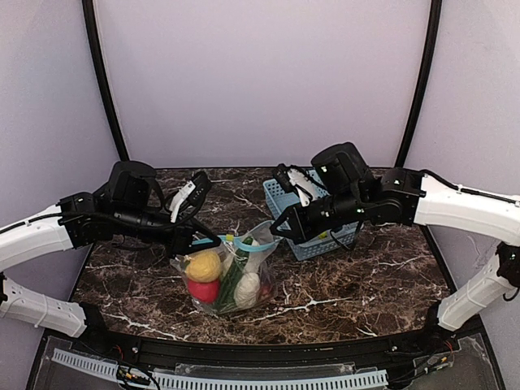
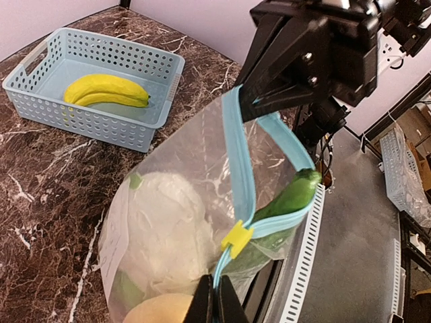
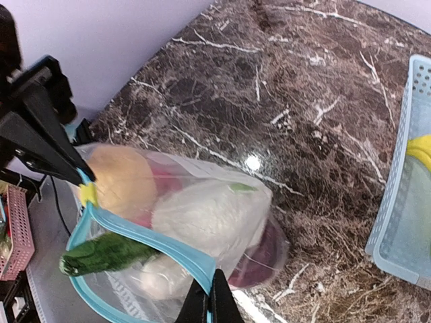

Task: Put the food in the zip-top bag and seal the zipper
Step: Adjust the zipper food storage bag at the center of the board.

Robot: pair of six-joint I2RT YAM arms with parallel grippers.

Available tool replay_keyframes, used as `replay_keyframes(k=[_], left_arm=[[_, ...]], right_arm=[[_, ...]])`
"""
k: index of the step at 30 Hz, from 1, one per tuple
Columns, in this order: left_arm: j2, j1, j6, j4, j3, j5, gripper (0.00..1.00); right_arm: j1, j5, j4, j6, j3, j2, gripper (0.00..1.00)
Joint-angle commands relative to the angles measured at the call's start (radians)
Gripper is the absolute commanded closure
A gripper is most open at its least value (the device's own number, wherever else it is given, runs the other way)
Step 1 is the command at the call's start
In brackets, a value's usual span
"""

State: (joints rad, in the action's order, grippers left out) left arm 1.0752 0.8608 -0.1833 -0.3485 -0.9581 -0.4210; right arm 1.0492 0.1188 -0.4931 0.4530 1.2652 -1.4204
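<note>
The clear zip-top bag (image 1: 223, 276) stands on the marble table, stretched between both grippers. Inside are an orange (image 1: 205, 265), a red apple (image 1: 203, 290), a white cauliflower (image 2: 165, 222), a dark red apple (image 3: 259, 256) and a green cucumber (image 2: 291, 195) that pokes out of the mouth. My left gripper (image 2: 217, 296) is shut on one end of the teal zipper (image 2: 236, 161), just below the yellow slider (image 2: 237, 239). My right gripper (image 3: 210, 299) is shut on the zipper's other end (image 3: 168, 245). The mouth gapes open between them. A yellow banana (image 2: 108, 89) lies in the basket.
The light blue lattice basket (image 1: 313, 244) stands behind and to the right of the bag, under the right arm; it also shows in the left wrist view (image 2: 40, 74) and at the right edge of the right wrist view (image 3: 397, 202). The table's near edge has a white slotted rail (image 1: 244, 378).
</note>
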Motion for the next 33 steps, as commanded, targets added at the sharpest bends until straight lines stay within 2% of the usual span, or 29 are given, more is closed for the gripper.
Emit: replay_keyframes(k=[1, 3, 4, 9, 11, 13, 17, 24, 27, 33], left_arm=[[-0.019, -0.006, 0.035, -0.042, -0.001, 0.048, 0.99], [-0.020, -0.005, 0.036, -0.041, 0.005, 0.057, 0.99], [-0.024, -0.006, 0.033, -0.031, 0.012, 0.059, 0.99], [-0.034, -0.005, 0.003, 0.034, 0.043, 0.042, 0.99], [-0.035, -0.005, -0.007, 0.052, 0.057, 0.028, 0.99], [-0.035, -0.005, -0.013, 0.061, 0.068, 0.022, 0.99], [-0.047, -0.005, -0.022, 0.079, 0.088, 0.022, 0.99], [-0.066, -0.006, -0.025, 0.077, 0.097, 0.024, 0.99], [-0.074, -0.006, -0.026, 0.079, 0.099, 0.019, 0.99], [-0.087, -0.006, -0.026, 0.085, 0.103, 0.017, 0.99]], right_arm=[[0.018, -0.007, -0.011, -0.015, 0.084, 0.019, 0.99], [0.019, -0.028, -0.012, -0.005, 0.076, 0.016, 0.97], [0.020, -0.044, -0.016, 0.002, 0.070, 0.014, 0.93], [0.025, -0.069, -0.046, 0.027, 0.065, 0.000, 0.37], [0.036, -0.069, -0.047, 0.028, 0.075, -0.003, 0.20], [0.047, -0.074, -0.052, 0.029, 0.091, -0.009, 0.10], [0.061, -0.096, -0.053, 0.047, 0.103, -0.039, 0.04], [0.062, -0.116, -0.040, 0.090, 0.108, -0.091, 0.04], [0.057, -0.170, -0.047, 0.116, 0.105, -0.114, 0.04], [0.035, -0.157, -0.061, 0.153, 0.098, -0.148, 0.04]])
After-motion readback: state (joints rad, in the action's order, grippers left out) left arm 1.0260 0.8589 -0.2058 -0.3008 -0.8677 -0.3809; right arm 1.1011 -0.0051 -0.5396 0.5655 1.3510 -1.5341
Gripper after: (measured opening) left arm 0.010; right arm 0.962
